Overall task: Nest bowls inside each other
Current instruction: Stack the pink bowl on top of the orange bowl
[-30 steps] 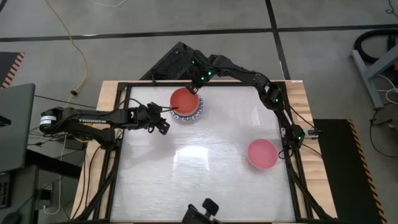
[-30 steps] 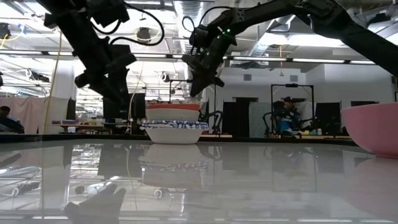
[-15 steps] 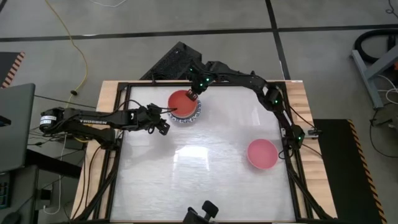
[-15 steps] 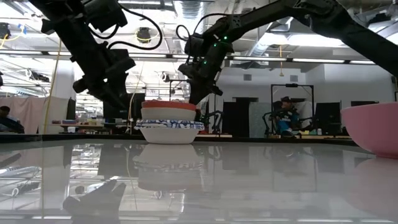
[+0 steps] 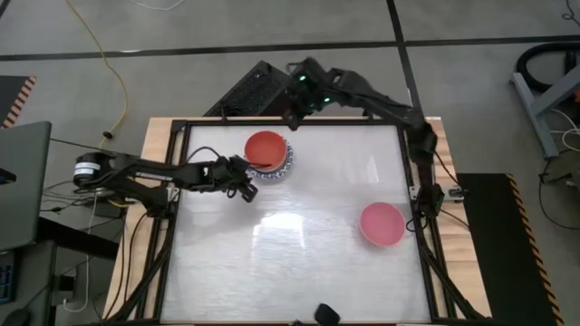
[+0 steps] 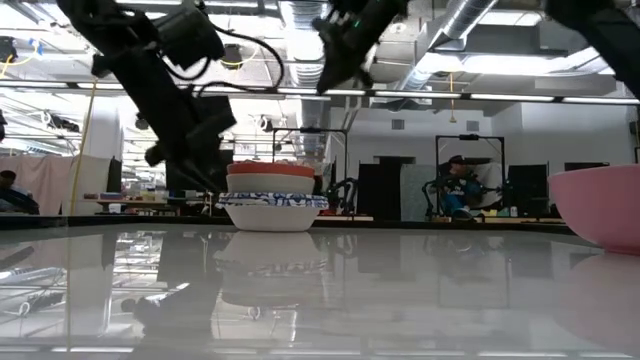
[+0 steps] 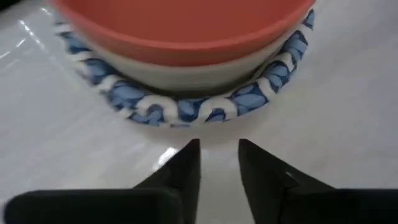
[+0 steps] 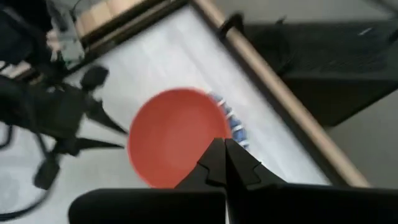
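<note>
A red bowl (image 5: 265, 147) sits nested on top of a small stack in the upper centre-left of the high view, at the far part of the white table (image 5: 299, 263). Under it a plain cream bowl (image 6: 270, 183) shows as a pale band in the low view, and at the bottom is a white bowl with a blue-patterned rim (image 5: 285, 167) whose edge peeks out around the red one on the right and lower side. In the low view the stack stands left of centre, upright and level. How many bowls lie inside the stack cannot be told. A pink bowl (image 5: 381, 224) stands alone, well apart, at the right of the high view near the table's right edge; in the low view only its left part shows at the right border. The left gripper (image 5: 243, 187) lies low just beside the stack, at its lower left in the high view; its wrist view looks straight at the blue rim, with the two dark fingers (image 7: 184, 174) a narrow gap apart, clear of the rim and holding nothing. The right gripper (image 5: 292, 113) hangs above the table's far edge, just above and to the right of the stack in the high view, lifted clear of the bowls; its wrist view looks down on the red bowl with the fingers (image 8: 214, 163) pressed together and nothing between them.
</note>
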Motion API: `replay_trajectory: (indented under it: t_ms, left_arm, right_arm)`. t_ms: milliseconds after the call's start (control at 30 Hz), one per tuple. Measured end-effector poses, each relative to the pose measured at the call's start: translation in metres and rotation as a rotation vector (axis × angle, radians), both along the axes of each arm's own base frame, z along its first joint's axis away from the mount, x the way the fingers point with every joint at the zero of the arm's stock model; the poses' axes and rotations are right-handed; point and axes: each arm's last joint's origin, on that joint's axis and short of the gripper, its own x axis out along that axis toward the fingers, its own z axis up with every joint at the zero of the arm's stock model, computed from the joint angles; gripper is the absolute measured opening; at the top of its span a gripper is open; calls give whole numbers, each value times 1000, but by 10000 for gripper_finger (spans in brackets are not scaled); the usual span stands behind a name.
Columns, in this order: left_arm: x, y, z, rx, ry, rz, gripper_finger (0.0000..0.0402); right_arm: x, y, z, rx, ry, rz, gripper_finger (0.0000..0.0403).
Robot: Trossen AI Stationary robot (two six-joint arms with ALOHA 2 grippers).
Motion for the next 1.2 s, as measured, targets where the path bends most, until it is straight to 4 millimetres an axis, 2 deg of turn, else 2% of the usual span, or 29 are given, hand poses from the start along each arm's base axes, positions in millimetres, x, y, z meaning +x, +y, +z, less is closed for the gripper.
replay_trajectory:
  t_ms: [233, 367, 567, 667, 967, 1200]
  left_arm:
    - [11, 3, -27, -12, 86, 5, 17]
    - [19, 6, -36, -25, 69, -16, 3]
    - [26, 14, -33, -16, -13, -12, 2]
    - [25, 20, -32, -6, -34, 14, 0]
    - [26, 41, -29, 47, -87, 61, 0]
    - [20, 58, -29, 75, -65, 93, 0]
  right_arm:
    - [-51, 33, 65, -121, -85, -61, 8]
    - [-79, 50, 78, -159, -10, -123, 8]
    - [-106, 68, 82, -170, 129, -189, 8]
    - [-113, 77, 82, -165, 175, -210, 8]
    - [-114, 109, 80, -161, 243, -206, 8]
    - [-114, 127, 63, -114, 335, -193, 8]
